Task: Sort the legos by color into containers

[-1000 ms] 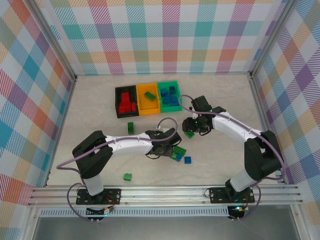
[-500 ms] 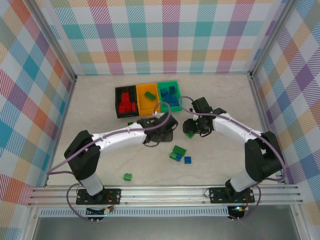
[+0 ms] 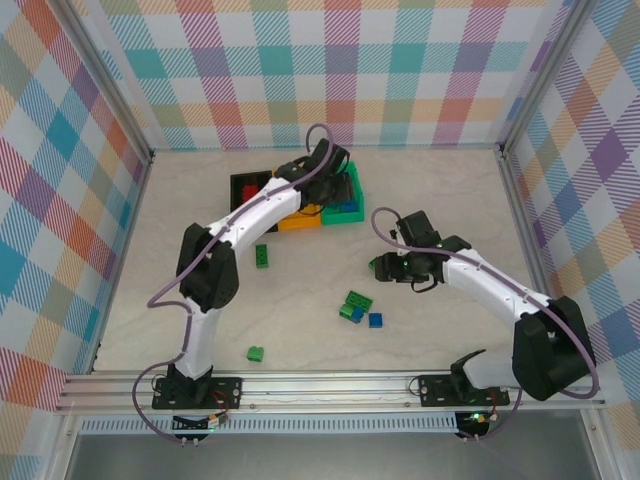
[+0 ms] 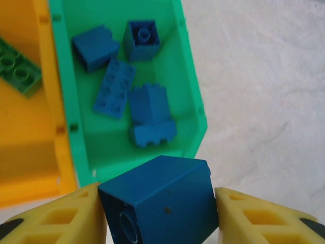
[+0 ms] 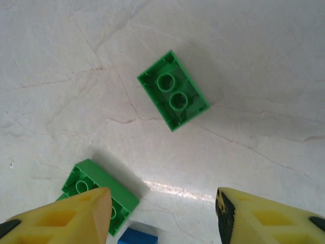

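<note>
Looking from the top, the left gripper (image 3: pixel 335 185) hangs over the green bin (image 3: pixel 354 190) at 12 o'clock; on the left wrist, it squeezes a blue brick (image 4: pixel 160 203) above that bin; on the right wrist, the right gripper (image 5: pixel 162 213) is let loose, a green brick (image 5: pixel 173 97) at 12 o'clock.

Pastel plaid fabric walls (image 3: pixel 340 70) on three sides, pale marbled tabletop (image 3: pixel 180 230), aluminium rail (image 3: pixel 330 385) along near edge, soft even light
</note>
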Robot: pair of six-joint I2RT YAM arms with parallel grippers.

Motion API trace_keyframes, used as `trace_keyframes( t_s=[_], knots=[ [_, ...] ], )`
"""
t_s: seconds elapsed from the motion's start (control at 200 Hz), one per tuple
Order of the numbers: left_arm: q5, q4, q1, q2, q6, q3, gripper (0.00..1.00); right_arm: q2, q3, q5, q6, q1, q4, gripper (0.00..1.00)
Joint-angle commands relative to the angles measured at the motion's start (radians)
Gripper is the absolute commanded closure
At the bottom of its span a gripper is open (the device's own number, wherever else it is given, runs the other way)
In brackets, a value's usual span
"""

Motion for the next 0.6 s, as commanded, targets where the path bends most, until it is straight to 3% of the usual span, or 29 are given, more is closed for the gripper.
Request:
trace_keyframes(
  t_s=[0.0,0.11,0.205,0.325,0.595],
  knots=[
    [0.039,-0.08,0.028,0.092,0.045,0.15,0.45,-0.04,-0.021,-0.017,0.02,0.004,-0.018,0.43],
    [0.048,-0.145,0.046,0.156,0.038,0.272,0.36,-0.059,-0.023,-0.021,0.02,0.004,-0.028,0.43],
    [0.064,-0.106,0.042,0.117,0.03,0.219,0.33,-0.06,-0.031,-0.036,0.022,0.004,-0.024,0.42],
    [0.083,0.017,0.033,-0.01,0.006,0.02,0.32,-0.041,-0.044,-0.064,0.033,0.004,-0.002,0.42],
    [0.152,0.409,0.004,-0.363,-0.087,-0.592,0.31,0.0,-0.051,-0.125,0.048,0.004,0.02,0.42]
  ],
)
